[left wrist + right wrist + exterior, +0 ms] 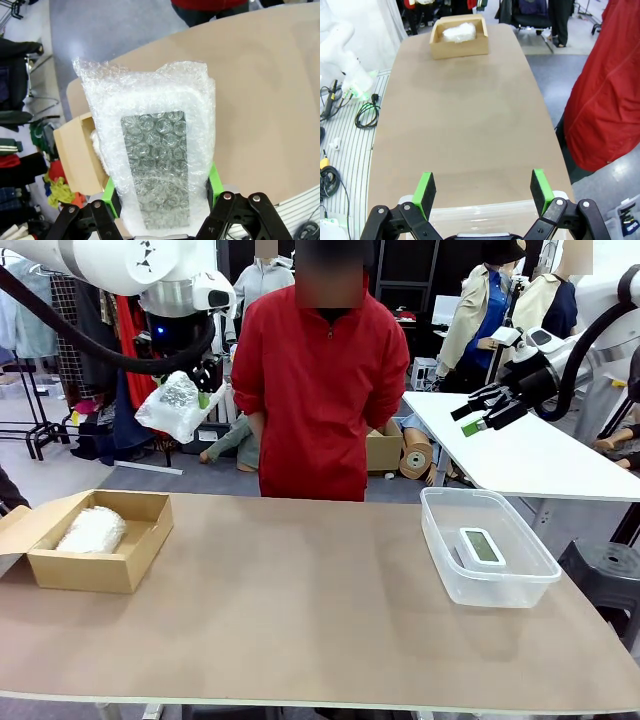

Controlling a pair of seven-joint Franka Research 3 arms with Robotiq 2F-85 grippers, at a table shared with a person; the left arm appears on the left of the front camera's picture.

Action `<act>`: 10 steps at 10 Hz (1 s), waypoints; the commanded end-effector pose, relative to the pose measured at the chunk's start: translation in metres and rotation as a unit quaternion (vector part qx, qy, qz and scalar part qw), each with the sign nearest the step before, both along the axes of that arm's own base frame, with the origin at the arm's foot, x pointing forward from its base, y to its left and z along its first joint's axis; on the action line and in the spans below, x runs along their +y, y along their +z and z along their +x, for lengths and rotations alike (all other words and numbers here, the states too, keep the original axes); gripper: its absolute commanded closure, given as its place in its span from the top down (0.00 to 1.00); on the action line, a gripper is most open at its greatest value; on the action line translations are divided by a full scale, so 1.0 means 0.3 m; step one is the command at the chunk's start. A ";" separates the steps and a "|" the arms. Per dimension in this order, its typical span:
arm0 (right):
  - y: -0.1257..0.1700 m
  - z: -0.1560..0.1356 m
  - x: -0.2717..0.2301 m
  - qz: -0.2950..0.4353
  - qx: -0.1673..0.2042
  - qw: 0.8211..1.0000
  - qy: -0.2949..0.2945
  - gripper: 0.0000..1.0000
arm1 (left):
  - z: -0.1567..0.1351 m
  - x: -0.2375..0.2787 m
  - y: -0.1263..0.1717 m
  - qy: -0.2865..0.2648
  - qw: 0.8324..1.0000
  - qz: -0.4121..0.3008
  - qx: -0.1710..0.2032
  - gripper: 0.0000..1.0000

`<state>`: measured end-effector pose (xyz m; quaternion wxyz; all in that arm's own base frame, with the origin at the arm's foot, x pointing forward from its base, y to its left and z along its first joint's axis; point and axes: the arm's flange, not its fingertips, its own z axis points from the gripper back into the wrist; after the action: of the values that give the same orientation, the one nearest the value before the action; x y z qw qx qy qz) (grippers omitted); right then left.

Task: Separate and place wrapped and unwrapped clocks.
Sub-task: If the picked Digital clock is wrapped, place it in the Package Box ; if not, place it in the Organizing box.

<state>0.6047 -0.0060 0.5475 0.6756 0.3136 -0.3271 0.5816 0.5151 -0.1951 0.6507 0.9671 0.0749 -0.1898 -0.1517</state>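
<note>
My left gripper hangs high over the table's far left corner, shut on a bubble-wrapped clock. In the left wrist view the wrapped clock sits between the green pads of that gripper, its dark screen showing through the wrap. A second wrapped lump lies in the brown cardboard box. The bare white clock lies in the clear tub. My right gripper is open in the air above the tub, and between its fingers is nothing.
A person in a red jacket stands at the far side of the table. In the right wrist view the tub's rim is right below the fingers and the cardboard box lies at the far end. A white table stands behind on the right.
</note>
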 end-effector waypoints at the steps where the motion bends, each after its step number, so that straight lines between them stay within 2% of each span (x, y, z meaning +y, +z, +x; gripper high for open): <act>1: 0.009 0.000 0.004 0.000 -0.002 1.000 -0.001 1.00 | 0.006 -0.007 0.016 -0.006 1.000 -0.001 -0.005 0.00; 7: 0.009 0.000 0.004 0.000 -0.002 1.000 -0.001 1.00 | 0.004 -0.018 0.003 -0.005 1.000 -0.001 -0.001 0.00; 8: 0.009 0.000 0.004 0.000 -0.002 1.000 -0.001 1.00 | 0.029 0.035 -0.008 0.023 0.999 0.011 -0.020 0.00; 10: 0.009 0.000 0.004 0.000 -0.002 1.000 -0.001 1.00 | 0.030 0.142 -0.079 0.080 0.997 -0.010 0.002 0.00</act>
<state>0.6047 -0.0060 0.5475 0.6756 0.3136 -0.3271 0.5816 0.5302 -0.1663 0.6383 0.9741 0.0821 -0.1812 -0.1077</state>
